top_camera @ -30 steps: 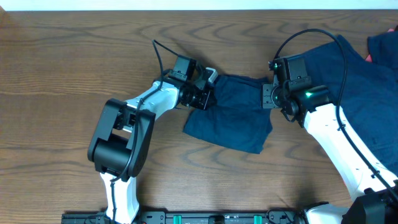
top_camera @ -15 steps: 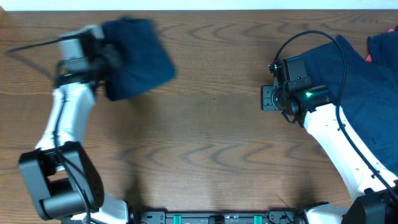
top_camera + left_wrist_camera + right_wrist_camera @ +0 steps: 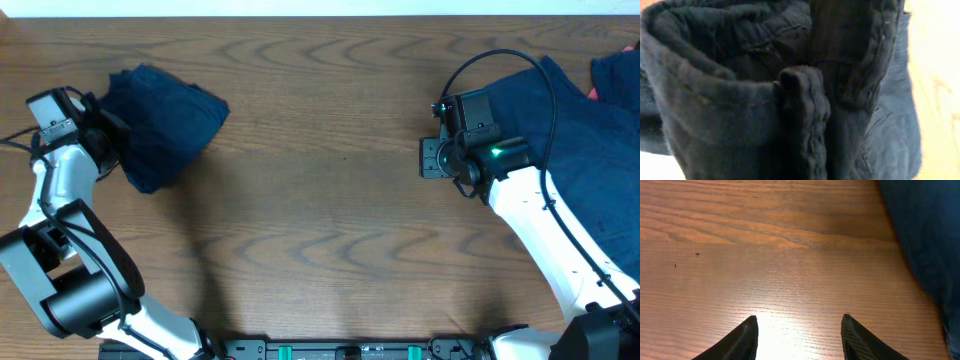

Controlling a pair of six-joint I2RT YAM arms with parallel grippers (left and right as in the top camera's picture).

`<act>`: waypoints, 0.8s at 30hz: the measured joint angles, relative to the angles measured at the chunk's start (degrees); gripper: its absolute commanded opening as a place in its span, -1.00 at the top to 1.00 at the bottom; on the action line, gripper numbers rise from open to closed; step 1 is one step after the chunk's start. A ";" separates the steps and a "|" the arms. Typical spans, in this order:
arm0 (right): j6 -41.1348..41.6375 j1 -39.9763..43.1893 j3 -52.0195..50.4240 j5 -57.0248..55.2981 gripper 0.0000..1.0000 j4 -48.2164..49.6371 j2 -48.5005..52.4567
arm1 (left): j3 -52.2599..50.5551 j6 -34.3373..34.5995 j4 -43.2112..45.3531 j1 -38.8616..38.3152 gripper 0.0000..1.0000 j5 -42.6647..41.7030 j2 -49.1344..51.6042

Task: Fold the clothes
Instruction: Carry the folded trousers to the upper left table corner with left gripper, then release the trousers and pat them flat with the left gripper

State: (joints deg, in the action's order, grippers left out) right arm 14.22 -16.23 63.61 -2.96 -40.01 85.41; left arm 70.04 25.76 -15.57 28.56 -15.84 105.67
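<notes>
1. Overhead: over the last second the left arm has swung the dark navy-blue, wrinkled soft-cloth folded garment (image 3: 165,120) from the middle of the brown wood-grain table (image 3: 330,230) out to the table's far-left area. The right arm has not shifted.
2. Overhead: the left gripper (image 3: 103,132) is clenched on the left edge of the folded garment, and the bundle spreads from it toward the table's middle. I cannot tell whether the cloth rests on the table or hangs just above it.
3. Overhead: the right gripper (image 3: 432,158) sits over bare wood to the right of the table's middle. It is just beside the loose heap of dark navy-blue clothes (image 3: 600,140), which covers the table's right end.
4. Left wrist: thick rolled layers of the folded garment (image 3: 765,90) fill nearly the whole view, bunched right against the camera. A strip of the table (image 3: 935,75) shows at the right.
5. Right wrist: the right gripper (image 3: 799,330) stands released, its two dark fingertips (image 3: 747,332) apart with only bare table (image 3: 765,230) between them. The heap of dark navy-blue clothes (image 3: 925,235) lies along the table's right side, apart from the fingers.
</notes>
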 measured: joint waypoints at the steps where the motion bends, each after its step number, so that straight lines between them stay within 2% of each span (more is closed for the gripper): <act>1: 0.02 0.00 0.00 0.00 -0.04 0.00 0.00 | -0.02 0.00 -0.66 0.09 0.88 0.42 0.02; 2: 0.02 0.00 0.00 0.02 -0.04 0.00 0.00 | -0.02 0.02 -1.18 0.13 0.88 0.83 0.02; 3: 0.02 0.00 0.00 0.00 -0.04 0.00 0.00 | -0.02 0.04 -1.49 0.13 0.66 1.09 0.00; 4: 0.02 0.00 0.00 0.00 -0.04 0.00 0.00 | -0.02 0.02 -1.79 0.13 0.19 1.29 0.00; 5: 0.02 0.00 0.00 0.02 -0.04 -0.02 0.00 | -0.02 -0.02 -2.29 0.13 -0.49 1.44 0.00; 6: 0.02 0.00 0.00 0.00 -0.04 -0.02 0.00 | -0.02 0.09 -3.06 0.11 -0.97 1.66 0.00; 10: 0.02 0.00 0.00 0.00 -0.04 -0.04 0.00 | -0.04 0.13 -10.16 0.20 -0.96 2.43 0.00; 18: 0.02 0.00 0.00 0.00 -0.04 -0.02 0.00 | -0.09 0.28 -30.69 0.35 -0.96 2.51 -0.07; 24: 0.02 0.00 0.00 0.02 -0.06 -0.04 0.00 | -0.09 -1.62 -35.89 0.44 -0.98 1.09 -0.76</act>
State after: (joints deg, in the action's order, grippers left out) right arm 14.24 -16.23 63.61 -2.94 -40.05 85.41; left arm 69.95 24.14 -51.46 28.99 -14.74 104.90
